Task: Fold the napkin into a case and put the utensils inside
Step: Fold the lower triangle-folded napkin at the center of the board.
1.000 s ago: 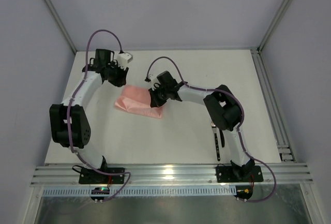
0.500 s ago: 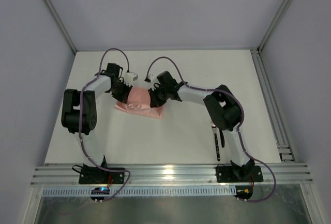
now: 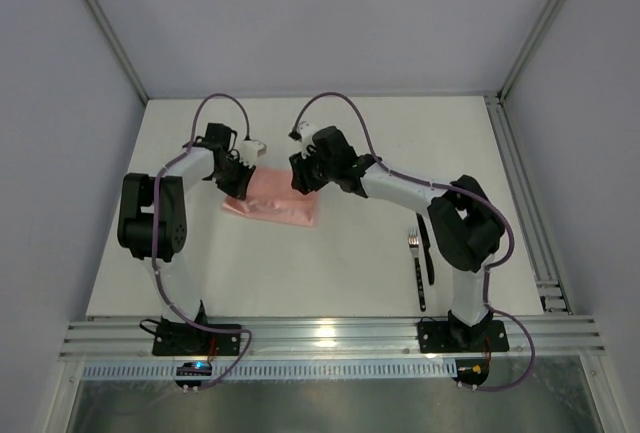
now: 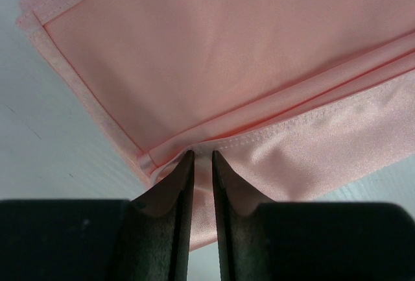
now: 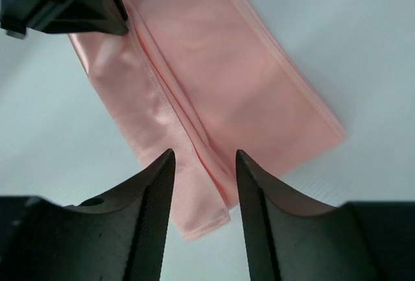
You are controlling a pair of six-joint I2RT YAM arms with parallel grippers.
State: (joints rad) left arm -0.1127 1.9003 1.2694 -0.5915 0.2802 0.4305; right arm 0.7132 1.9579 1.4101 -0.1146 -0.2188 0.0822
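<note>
The salmon-pink napkin [image 3: 275, 205] lies folded into a long layered band on the table, seen close up as the napkin [image 4: 214, 54] and the napkin [image 5: 220, 73]. My left gripper [image 3: 243, 185] is low at its left end. Its jaws [image 4: 200, 156] stand open only a narrow slit, tips against a folded ridge, with cloth showing in the gap. My right gripper [image 5: 204, 158] hovers open over the band's other end, holding nothing; from above it is the right gripper [image 3: 298, 181]. The utensils [image 3: 420, 268] lie by the right arm, the fork's pale tines pointing away.
The left gripper's fingers [image 5: 97, 8] show at the top left of the right wrist view, close to the right gripper. The right arm's elbow [image 3: 465, 228] hangs beside the utensils. A metal rail [image 3: 320, 338] runs along the near table edge.
The left arm swung in from the back left to the napkin's left end and narrowed its jaws. The right gripper opened, let go of the cloth and drew back.
</note>
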